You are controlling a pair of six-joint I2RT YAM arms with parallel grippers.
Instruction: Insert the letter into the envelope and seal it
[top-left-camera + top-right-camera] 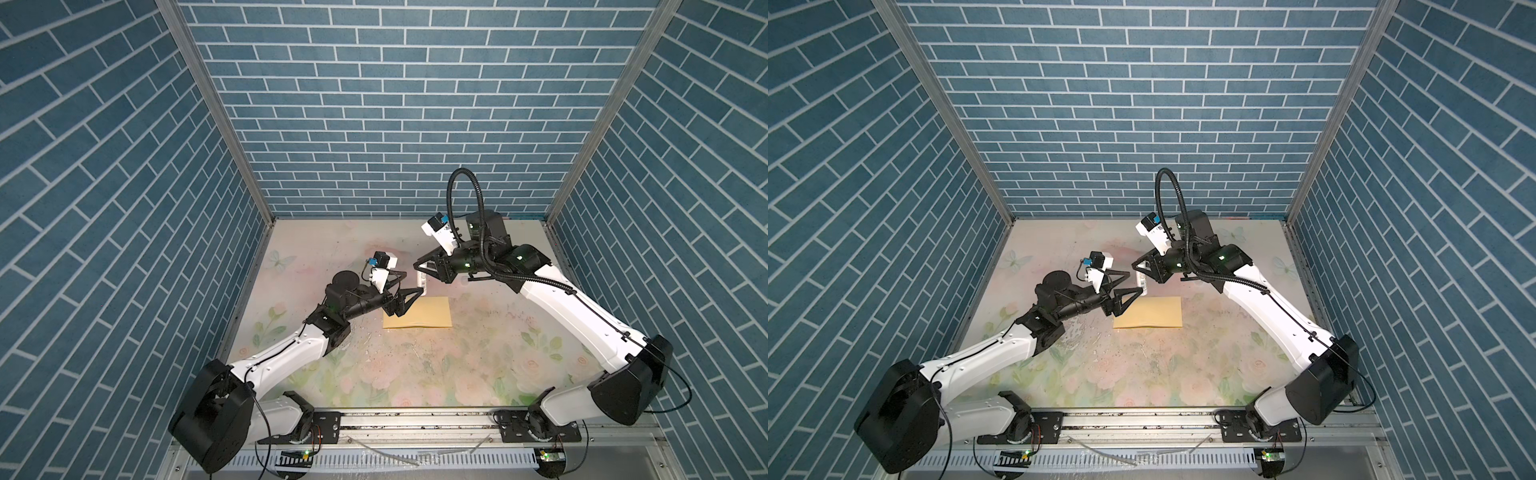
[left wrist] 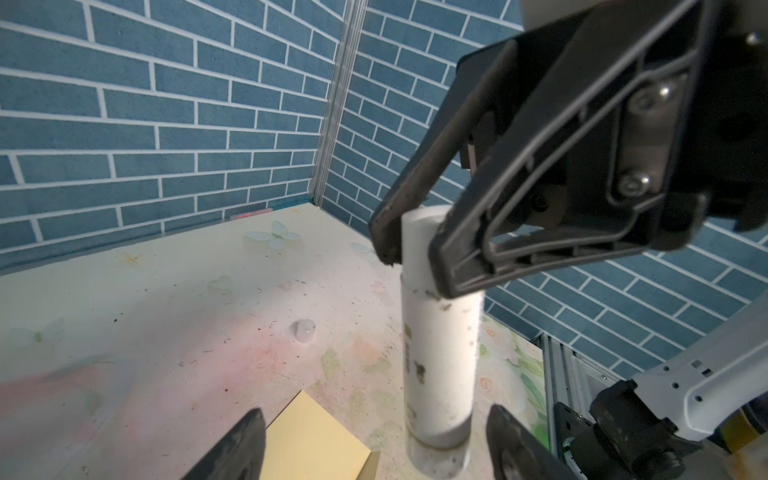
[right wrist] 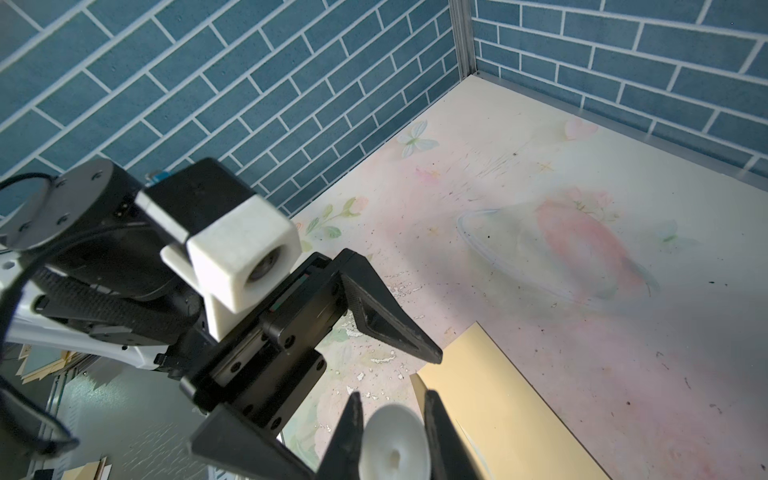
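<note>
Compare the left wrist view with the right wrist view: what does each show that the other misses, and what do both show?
Only the left wrist view: the full side of the glue stick, the right gripper seen from outside, shut on the stick near one end, and a small white piece lying on the table beyond. Only the right wrist view: the left arm's wrist camera and the stick's round end face. Both: the envelope flat on the floral table, the stick, and the open left gripper beside it.
</note>
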